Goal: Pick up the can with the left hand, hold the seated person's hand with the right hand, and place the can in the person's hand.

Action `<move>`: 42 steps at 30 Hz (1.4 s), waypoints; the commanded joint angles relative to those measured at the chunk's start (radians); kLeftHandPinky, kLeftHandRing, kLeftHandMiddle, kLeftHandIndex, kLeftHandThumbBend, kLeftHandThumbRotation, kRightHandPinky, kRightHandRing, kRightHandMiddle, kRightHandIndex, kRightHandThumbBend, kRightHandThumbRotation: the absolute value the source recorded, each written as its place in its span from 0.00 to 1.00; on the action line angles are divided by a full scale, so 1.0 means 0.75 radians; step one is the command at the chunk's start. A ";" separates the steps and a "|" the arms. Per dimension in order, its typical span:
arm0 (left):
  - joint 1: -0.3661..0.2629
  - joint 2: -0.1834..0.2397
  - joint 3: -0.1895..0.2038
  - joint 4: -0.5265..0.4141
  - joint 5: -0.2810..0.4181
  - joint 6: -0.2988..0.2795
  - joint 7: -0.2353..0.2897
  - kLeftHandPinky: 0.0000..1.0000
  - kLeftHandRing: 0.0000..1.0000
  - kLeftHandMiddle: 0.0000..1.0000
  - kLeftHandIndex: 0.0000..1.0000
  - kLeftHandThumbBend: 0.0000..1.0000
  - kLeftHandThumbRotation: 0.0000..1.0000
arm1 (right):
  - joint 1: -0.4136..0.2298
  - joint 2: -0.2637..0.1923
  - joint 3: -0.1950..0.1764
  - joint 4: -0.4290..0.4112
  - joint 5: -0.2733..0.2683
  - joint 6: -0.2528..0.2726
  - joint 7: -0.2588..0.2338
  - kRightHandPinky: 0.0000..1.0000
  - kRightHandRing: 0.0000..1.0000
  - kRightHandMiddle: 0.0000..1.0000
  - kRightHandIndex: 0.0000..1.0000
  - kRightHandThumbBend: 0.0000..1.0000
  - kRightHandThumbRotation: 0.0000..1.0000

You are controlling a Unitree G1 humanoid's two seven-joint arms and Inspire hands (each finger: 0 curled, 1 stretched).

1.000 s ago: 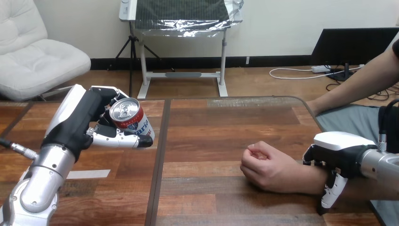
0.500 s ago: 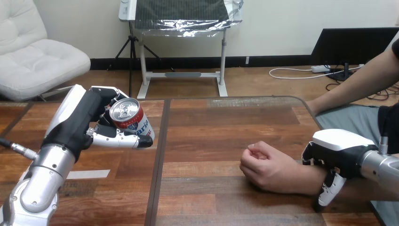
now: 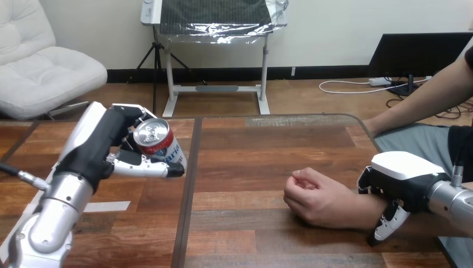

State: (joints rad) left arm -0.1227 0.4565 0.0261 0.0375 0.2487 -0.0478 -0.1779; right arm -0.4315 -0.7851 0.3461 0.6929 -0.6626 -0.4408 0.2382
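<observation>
I had the can in my left hand, fingers and thumb curled round it, clear of the bench at its left. My right hand sat over the person's wrist, fingers curled round it. The person's hand lay fisted, well apart from the can. Pickup looked done and the hold made; the carry and placing remained.

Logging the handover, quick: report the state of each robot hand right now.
Left hand: shut on the can, held tilted.
Right hand: shut on the person's wrist, fingers curled over it.
</observation>
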 commanded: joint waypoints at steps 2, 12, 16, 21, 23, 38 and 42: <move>-0.119 -0.033 -0.024 0.037 0.002 -0.060 0.030 0.25 0.29 0.34 0.41 0.70 0.00 | -0.026 0.057 -0.046 0.024 0.078 -0.033 -0.059 0.20 0.25 0.33 0.37 0.74 0.06; -0.174 -0.085 -0.068 0.139 0.012 -0.116 0.049 0.28 0.30 0.35 0.40 0.72 0.00 | -0.047 0.063 -0.062 0.000 0.125 -0.014 -0.024 0.27 0.33 0.39 0.40 0.72 0.08; -0.200 -0.106 -0.084 0.186 0.008 -0.142 0.049 0.27 0.30 0.34 0.40 0.72 0.00 | -0.055 0.066 -0.067 -0.010 0.145 -0.005 -0.014 0.28 0.33 0.39 0.40 0.72 0.07; -0.234 -0.130 -0.106 0.245 0.014 -0.172 0.050 0.27 0.30 0.35 0.40 0.71 0.00 | -0.065 0.073 -0.076 -0.016 0.177 0.000 0.001 0.29 0.34 0.40 0.40 0.73 0.06; -0.245 -0.137 -0.111 0.264 0.016 -0.181 0.052 0.27 0.30 0.35 0.40 0.71 0.00 | -0.068 0.075 -0.079 -0.018 0.190 -0.003 0.002 0.29 0.34 0.40 0.41 0.73 0.05; -0.364 -0.209 -0.177 0.440 0.056 -0.221 0.070 0.26 0.30 0.35 0.41 0.72 0.00 | -0.073 0.089 -0.085 -0.075 0.248 0.000 0.014 0.30 0.34 0.39 0.40 0.74 0.04; -0.408 -0.224 -0.202 0.502 0.076 -0.241 0.082 0.26 0.30 0.35 0.41 0.73 0.00 | -0.071 0.094 -0.086 -0.103 0.254 0.021 0.031 0.30 0.34 0.39 0.40 0.75 0.04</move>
State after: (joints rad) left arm -0.2958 0.3076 -0.1091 0.3724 0.2931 -0.1734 -0.1496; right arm -0.4336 -0.7823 0.3267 0.6582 -0.5325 -0.4423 0.2632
